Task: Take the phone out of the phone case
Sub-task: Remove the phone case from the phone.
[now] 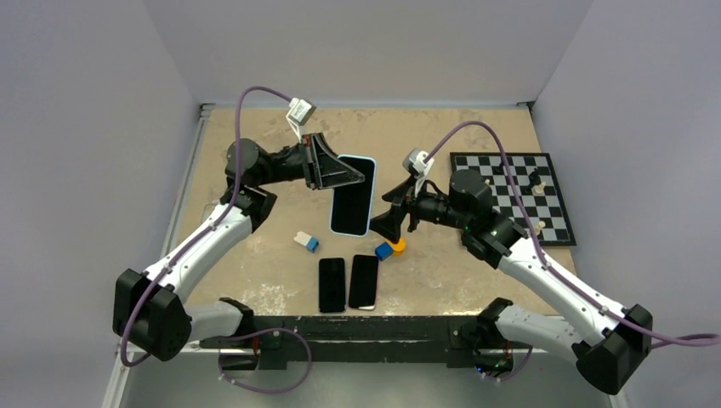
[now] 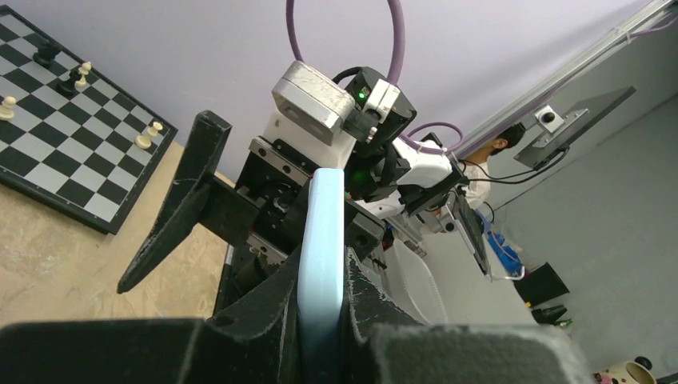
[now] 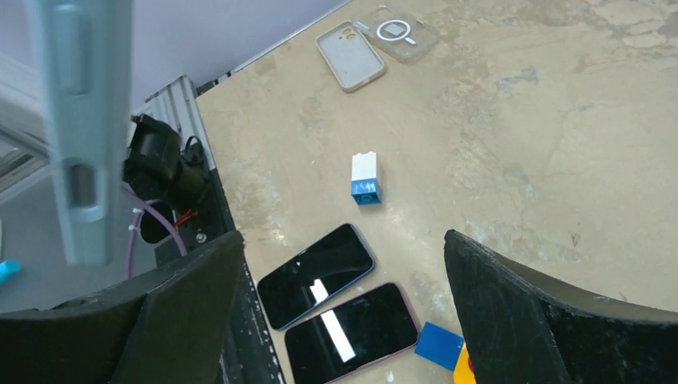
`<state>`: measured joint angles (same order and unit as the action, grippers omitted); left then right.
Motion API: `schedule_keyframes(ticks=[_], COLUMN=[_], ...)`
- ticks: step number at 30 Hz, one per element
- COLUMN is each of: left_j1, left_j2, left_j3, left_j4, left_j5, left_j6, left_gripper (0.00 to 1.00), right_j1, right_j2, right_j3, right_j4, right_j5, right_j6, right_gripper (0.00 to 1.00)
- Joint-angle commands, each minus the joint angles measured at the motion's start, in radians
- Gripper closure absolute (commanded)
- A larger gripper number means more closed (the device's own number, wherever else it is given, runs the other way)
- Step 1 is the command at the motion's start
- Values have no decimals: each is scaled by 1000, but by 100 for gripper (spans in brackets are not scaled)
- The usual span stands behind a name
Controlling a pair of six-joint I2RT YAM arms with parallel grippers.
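My left gripper [image 2: 321, 276] is clamped narrow on the phone case [image 2: 321, 216], a pale blue shell that my wrist camera sees edge-on, rising straight up between the two black fingers. From above, the phone [image 1: 350, 202] sits inside that case with its dark screen facing up toward the camera, and I hold the pair above the middle of the table [image 1: 476, 272], gripping near the far left corner. My right gripper [image 1: 380, 212] stands wide, with nothing between its fingers. It points at the case's right long edge from just beside it, though I cannot tell whether a fingertip touches the rim. Through the right wrist camera the spread fingers frame only the tabletop below, and the case's side, with its button cutouts, shows at the upper left. Under and in front of the held phone lie two bare phones [image 1: 332, 285] [image 1: 363, 281], side by side and screen-up, close to the near edge. A white-and-blue block [image 1: 306, 241] rests to their far left. A blue block [image 1: 383, 251] lies to their far right, touching an orange piece [image 1: 398, 245]. Farther out on my right is the chessboard [image 1: 510, 197], flat on the table with a few chess pieces [image 1: 534, 180] standing on it. On the far left, seen only by the right wrist camera, two empty cases [image 3: 350, 54] [image 3: 397, 32] lie flat next to each other, one pale and one clear with a ring on its back.
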<state>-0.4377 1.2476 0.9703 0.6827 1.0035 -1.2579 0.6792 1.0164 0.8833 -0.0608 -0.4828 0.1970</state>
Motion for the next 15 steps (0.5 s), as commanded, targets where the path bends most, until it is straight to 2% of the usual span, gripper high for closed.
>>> schedule_keyframes(ticks=[1, 4, 7, 8, 12, 13, 15], left_j1=[-1, -1, -1, -1, -1, -1, -1], left_j2=[-14, -15, -19, -20, -28, -32, -40], left_j3=[17, 15, 17, 19, 28, 31, 36], left_j4=[-40, -41, -42, -44, -61, -66, -85], left_j5=[-14, -14, -17, -17, -16, -14, -16], left_j6=[48, 48, 46, 46, 52, 54, 64], left_gripper=[100, 100, 100, 100, 100, 100, 100], right_j1=[-1, -4, -3, -4, -4, -3, -4], right_j2=[-80, -62, -26, -18, 22, 26, 16], right_j3=[-36, -13, -1, -10, -10, -13, -24], right_j4=[104, 131, 183, 221, 267, 270, 259], right_j5=[-33, -126, -302, -346, -461, -482, -492], right_j6=[56, 128, 147, 163, 178, 178, 159], right_gripper=[1, 2, 2, 5, 32, 36, 36])
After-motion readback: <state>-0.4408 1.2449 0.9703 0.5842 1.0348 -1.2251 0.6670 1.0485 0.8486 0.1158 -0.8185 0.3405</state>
